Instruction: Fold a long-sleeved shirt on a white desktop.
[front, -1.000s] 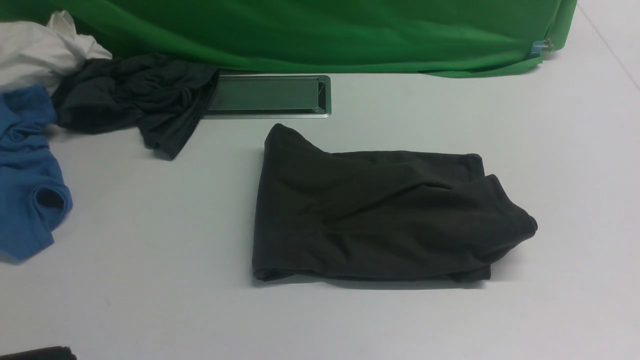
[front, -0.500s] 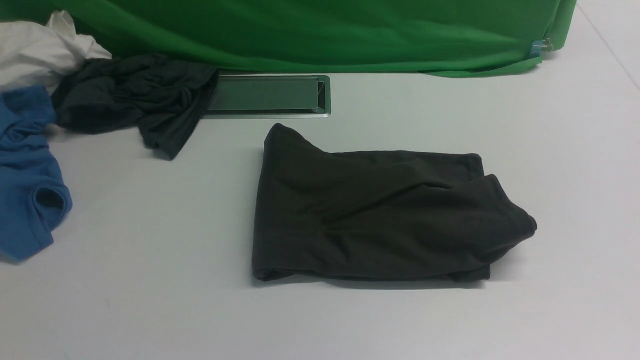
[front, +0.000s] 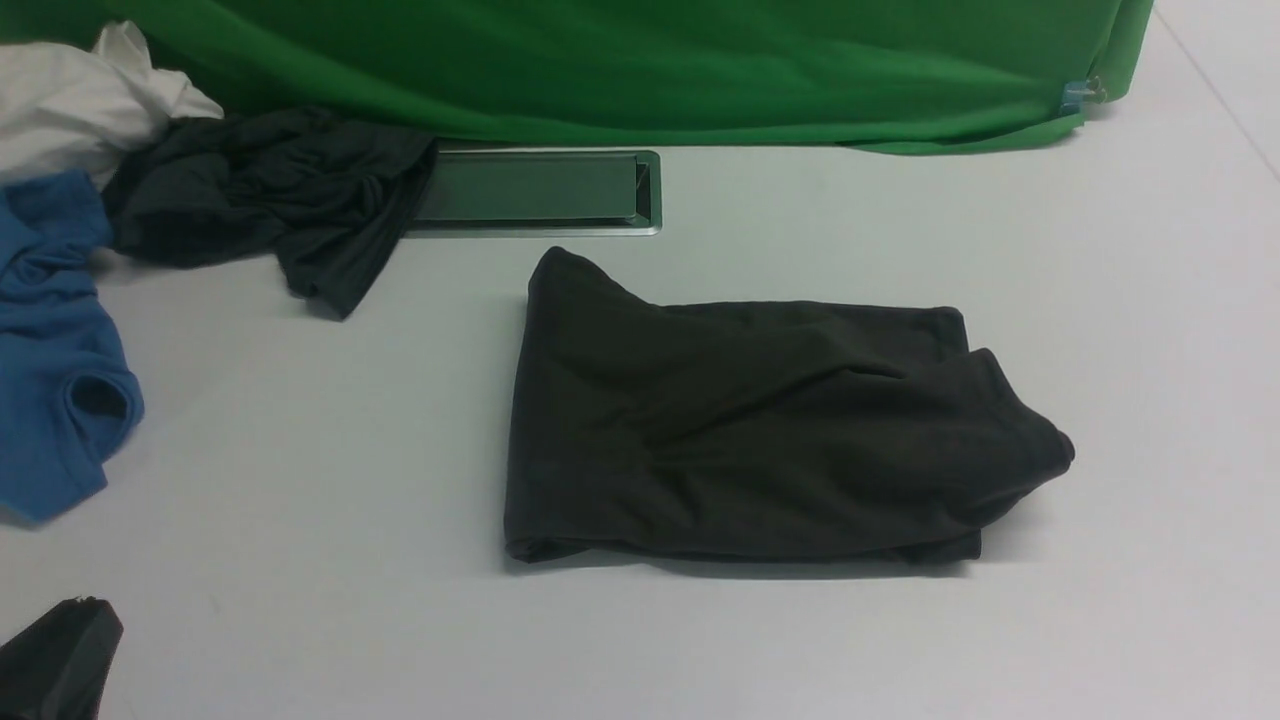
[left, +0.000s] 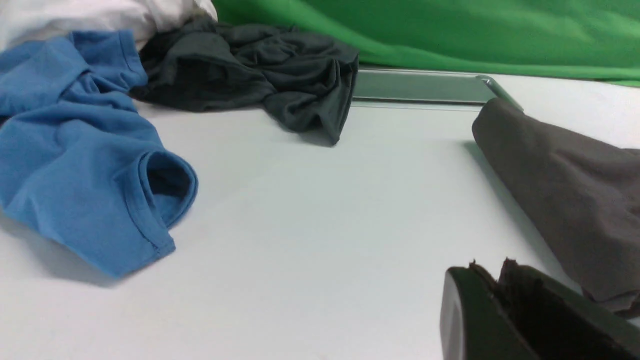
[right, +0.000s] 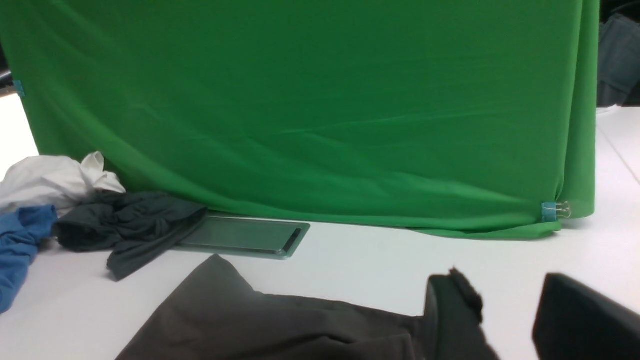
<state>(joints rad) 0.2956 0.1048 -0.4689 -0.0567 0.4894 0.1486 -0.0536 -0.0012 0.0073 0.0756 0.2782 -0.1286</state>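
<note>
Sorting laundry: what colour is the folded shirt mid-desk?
Dark olive-brown, nearly black; the long-sleeved shirt shows best in the front view.

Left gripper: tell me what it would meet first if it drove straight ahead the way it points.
Probably bare white desktop first. The left gripper points between the blue shirt and the long-sleeved shirt; beyond lies the charcoal garment. Depth is unclear, and the long-sleeved shirt's edge lies close beside it.

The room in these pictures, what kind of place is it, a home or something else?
Probably a lab or studio set up for recording, not a home: a clipped green cloth backdrop, a white desktop with a built-in metal cable tray, and a pile of spare clothes.
</note>
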